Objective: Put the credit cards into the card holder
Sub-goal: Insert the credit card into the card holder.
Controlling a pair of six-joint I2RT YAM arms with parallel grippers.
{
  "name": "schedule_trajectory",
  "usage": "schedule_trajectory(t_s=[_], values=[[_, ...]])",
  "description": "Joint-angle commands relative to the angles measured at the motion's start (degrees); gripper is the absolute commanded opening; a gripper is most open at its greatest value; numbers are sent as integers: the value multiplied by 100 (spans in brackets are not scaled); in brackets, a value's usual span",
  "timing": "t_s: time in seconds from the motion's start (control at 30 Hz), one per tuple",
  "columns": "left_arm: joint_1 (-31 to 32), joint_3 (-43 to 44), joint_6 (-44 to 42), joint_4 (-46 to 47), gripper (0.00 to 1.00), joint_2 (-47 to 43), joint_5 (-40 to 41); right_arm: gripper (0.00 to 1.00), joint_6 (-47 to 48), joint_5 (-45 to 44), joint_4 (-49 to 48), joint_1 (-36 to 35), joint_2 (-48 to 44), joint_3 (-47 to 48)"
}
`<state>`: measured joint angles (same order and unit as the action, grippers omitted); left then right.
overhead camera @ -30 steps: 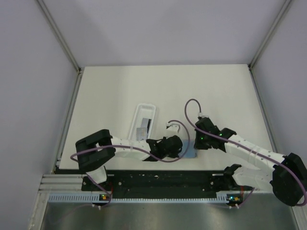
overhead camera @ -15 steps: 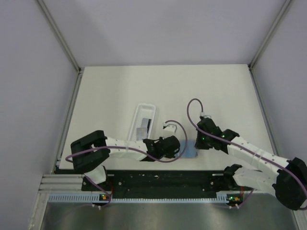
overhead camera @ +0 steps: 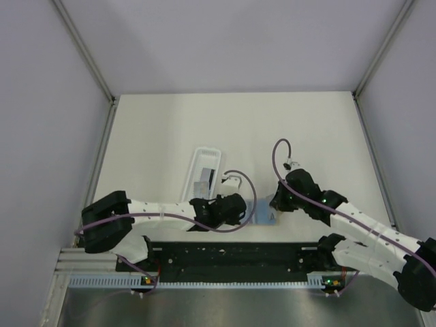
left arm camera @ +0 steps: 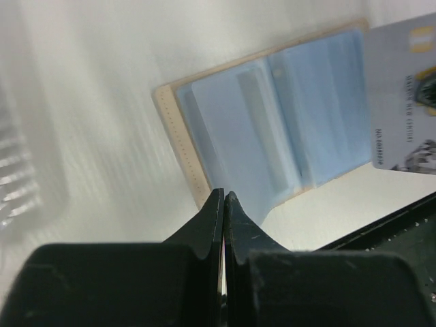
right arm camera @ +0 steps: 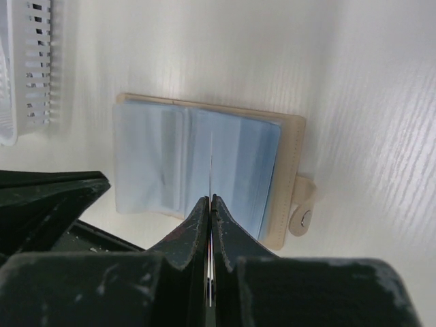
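Top external view: we are seeing the card holder (overhead camera: 264, 216) lying open on the table (overhead camera: 306, 136), close to its near edge, between the two hands. Our left hand (overhead camera: 249, 212) is reaching it from the left and our right hand (overhead camera: 275, 204) from the right. A white tray (overhead camera: 204, 160) is sitting just left of them with a grey stack (overhead camera: 206, 182) inside.

Left wrist view: our left hand is clenched, and we are making out nothing between its fingers. Its tips are meeting the holder's near tan edge. The light blue sleeves are facing up, and a pale credit card (left arm camera: 402, 88) is standing over the far right end.

Right wrist view: our right hand is grasping that credit card, which is showing edge-on as a thin line above the middle of the blue sleeves. The tab with its snap (right arm camera: 303, 212) is sticking out on the right.
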<state>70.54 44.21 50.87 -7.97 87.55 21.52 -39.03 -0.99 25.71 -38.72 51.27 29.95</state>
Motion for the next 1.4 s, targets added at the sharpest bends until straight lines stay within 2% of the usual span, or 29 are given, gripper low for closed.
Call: schedule_trajectory(t_s=[0.0, 0.17, 0.4, 0.83, 1.37], values=[[-23, -184, 72, -275, 0, -869, 432, 0, -70, 424, -716, 22, 103, -139], [-23, -307, -59, -180, 0, -1380, 599, 0, -263, 635, -1322, 14, 103, -446], [-58, -290, 89, -223, 0, -1047, 714, 0, -501, 925, -2096, 5, 287, -789], [-164, -483, 274, 58, 0, -406, 476, 0, -351, 1110, -2220, 22, 692, -737], [-164, -474, 256, 252, 0, -133, 274, 0, -518, 1005, -2193, 145, 1043, -772]])
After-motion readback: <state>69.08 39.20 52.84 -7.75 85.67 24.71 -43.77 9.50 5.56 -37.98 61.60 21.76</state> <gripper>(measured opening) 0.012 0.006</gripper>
